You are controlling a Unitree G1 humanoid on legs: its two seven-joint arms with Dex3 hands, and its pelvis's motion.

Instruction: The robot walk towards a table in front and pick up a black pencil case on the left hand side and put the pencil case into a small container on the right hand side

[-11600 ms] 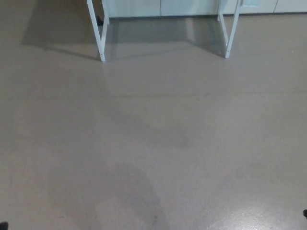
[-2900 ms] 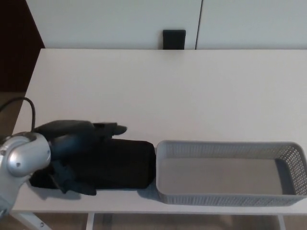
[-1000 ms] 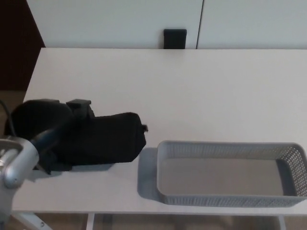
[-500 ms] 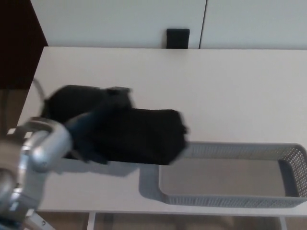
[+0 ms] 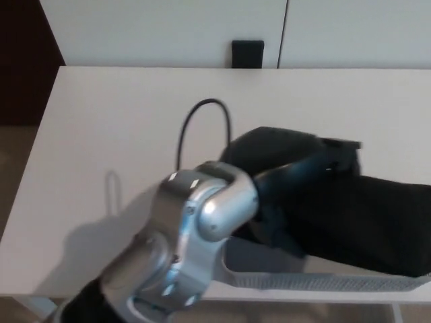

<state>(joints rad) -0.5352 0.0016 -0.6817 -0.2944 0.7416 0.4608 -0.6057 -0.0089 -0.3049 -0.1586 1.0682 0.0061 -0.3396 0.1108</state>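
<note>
Head view is showing the left hand (image 5: 296,178) grasping the black pencil case (image 5: 363,215), which is hanging over the small container (image 5: 323,282); lowering it flat inside the rim before letting go seems wise; the right hand is showing nowhere

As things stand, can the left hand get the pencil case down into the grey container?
Probably yes. The left hand holds the pencil case right above the container, with nothing visible between them; most of the container is hidden, though.
</note>
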